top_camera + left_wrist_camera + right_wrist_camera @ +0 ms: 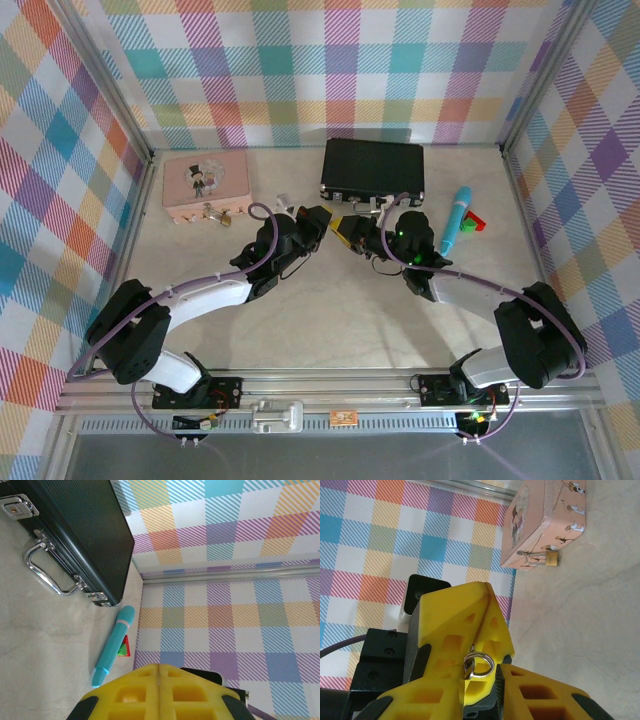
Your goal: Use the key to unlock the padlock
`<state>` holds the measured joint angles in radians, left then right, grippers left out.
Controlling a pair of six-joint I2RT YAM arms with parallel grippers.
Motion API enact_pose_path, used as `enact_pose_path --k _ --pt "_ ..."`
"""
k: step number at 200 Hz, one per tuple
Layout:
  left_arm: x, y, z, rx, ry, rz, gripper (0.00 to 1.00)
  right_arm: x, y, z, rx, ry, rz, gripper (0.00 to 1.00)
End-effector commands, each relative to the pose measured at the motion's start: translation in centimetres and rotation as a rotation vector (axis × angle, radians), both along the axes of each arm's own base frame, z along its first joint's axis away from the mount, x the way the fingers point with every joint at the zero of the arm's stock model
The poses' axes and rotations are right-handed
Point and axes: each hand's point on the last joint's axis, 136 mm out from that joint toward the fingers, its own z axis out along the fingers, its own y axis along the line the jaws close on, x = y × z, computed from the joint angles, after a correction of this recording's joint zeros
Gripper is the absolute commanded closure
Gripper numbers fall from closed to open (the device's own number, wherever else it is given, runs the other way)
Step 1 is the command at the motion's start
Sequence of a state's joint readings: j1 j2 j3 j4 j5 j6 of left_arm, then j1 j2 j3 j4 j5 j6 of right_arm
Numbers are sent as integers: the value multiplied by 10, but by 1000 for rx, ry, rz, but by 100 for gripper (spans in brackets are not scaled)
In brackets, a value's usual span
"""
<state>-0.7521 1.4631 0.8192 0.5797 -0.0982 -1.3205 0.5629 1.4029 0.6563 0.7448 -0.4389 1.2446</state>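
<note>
Twice checked the hold — saw left gripper [159,670] pressed shut at key ring [478,665]; could not tell whether right gripper [347,229], slightly parted, pinched it; placed padlock [551,558] well off to their left, hooked at pink tin's [545,515] front, nearer left gripper.

The table [340,320] has a pale, marble-like top. Around the table stand checked walls [340,60] in many colours, with aluminium rails [340,382] along its edges.
</note>
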Motion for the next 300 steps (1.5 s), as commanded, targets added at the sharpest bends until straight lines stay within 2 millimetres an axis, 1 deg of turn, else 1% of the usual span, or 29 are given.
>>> enact_pose_path --k 1,24,40,83,92,102,113,133,157,168,199,213,232,249,260,279,284,300 --pt "-4 -9 18 -50 -36 -36 100 1 7 13 36 -43 22 76" --pt "-5 -10 15 -49 -28 -42 100 2 6 18 69 -65 14 77" --pt "-6 -12 13 -52 -21 -47 100 5 6 18 79 -61 8 77" --pt "-13 -28 5 -66 7 -102 100 12 10 19 120 -62 2 78" --pt "-14 -29 3 -69 10 -105 100 13 9 21 121 -71 -1 76" --pt "-15 -28 0 -67 16 -104 100 15 9 21 115 -74 -4 71" --pt "-14 -25 -1 -63 19 -94 100 16 8 21 104 -77 -10 69" --pt "-16 -22 0 -57 13 -89 100 18 6 22 96 -82 -19 68" --pt "-17 -24 2 -51 8 -97 100 21 8 23 96 -82 -14 69" --pt "-17 -24 0 -47 15 -102 100 23 7 23 102 -83 -17 71" --pt "-20 -24 -10 -46 41 -109 100 25 7 25 111 -102 -18 86" --pt "-20 -23 -10 -45 41 -106 100 23 8 25 107 -106 -7 92" --pt "-20 -21 -10 -29 35 -103 100 23 5 20 86 -104 -15 100" --pt "-19 -14 -12 13 27 -85 100 20 0 14 40 -105 -26 100" --pt "-18 -8 -9 43 2 -72 100 18 -3 12 3 -111 -31 100" --pt "-14 0 -7 175 -39 -70 100 13 -7 8 -55 -122 -30 100" --pt "-13 2 -2 209 -70 -72 100 12 -8 7 -67 -119 -28 100" --pt "-13 9 4 339 -126 -71 100 8 -9 1 -93 -105 -16 100"
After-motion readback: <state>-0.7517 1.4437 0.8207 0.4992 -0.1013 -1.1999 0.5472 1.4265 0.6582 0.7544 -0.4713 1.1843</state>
